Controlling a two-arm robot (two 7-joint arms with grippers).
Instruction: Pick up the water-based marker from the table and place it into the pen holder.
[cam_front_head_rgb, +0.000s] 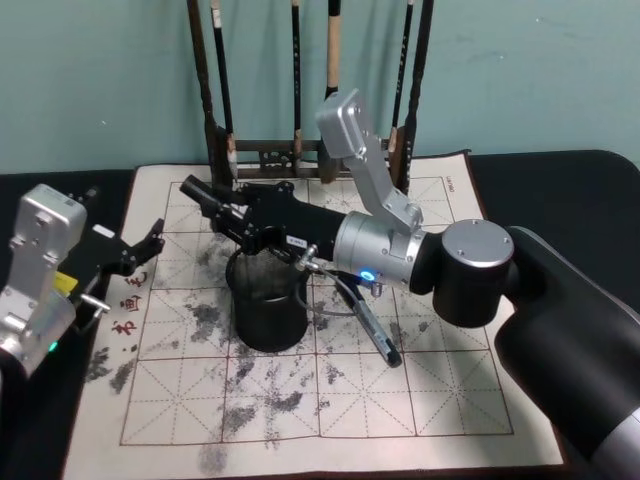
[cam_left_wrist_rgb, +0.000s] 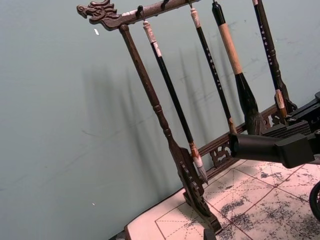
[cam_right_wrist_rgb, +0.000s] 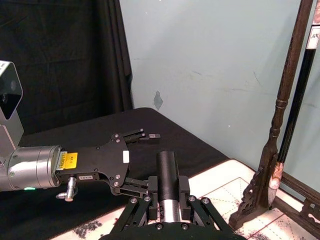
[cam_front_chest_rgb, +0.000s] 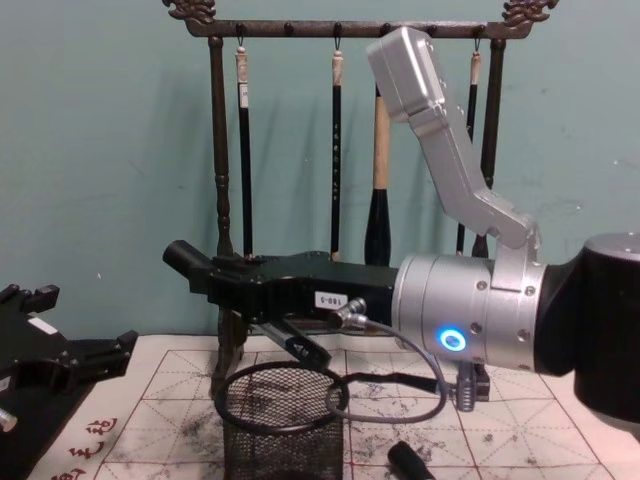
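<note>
Marker (cam_front_head_rgb: 196, 191) pinched by right gripper (cam_front_head_rgb: 222, 210) above pen holder (cam_front_head_rgb: 265, 320) — left gripper (cam_front_head_rgb: 154, 240) (spread) aside.

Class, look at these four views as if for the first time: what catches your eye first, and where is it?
The right gripper reaches across above the black mesh pen holder on the mat, gripping a black marker. Behind stands a tall wooden brush rack with hanging brushes. The left gripper sits open at the mat's left edge.

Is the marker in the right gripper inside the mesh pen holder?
No, the chest view shows the right gripper holding the marker tilted, above the pen holder rim.
</note>
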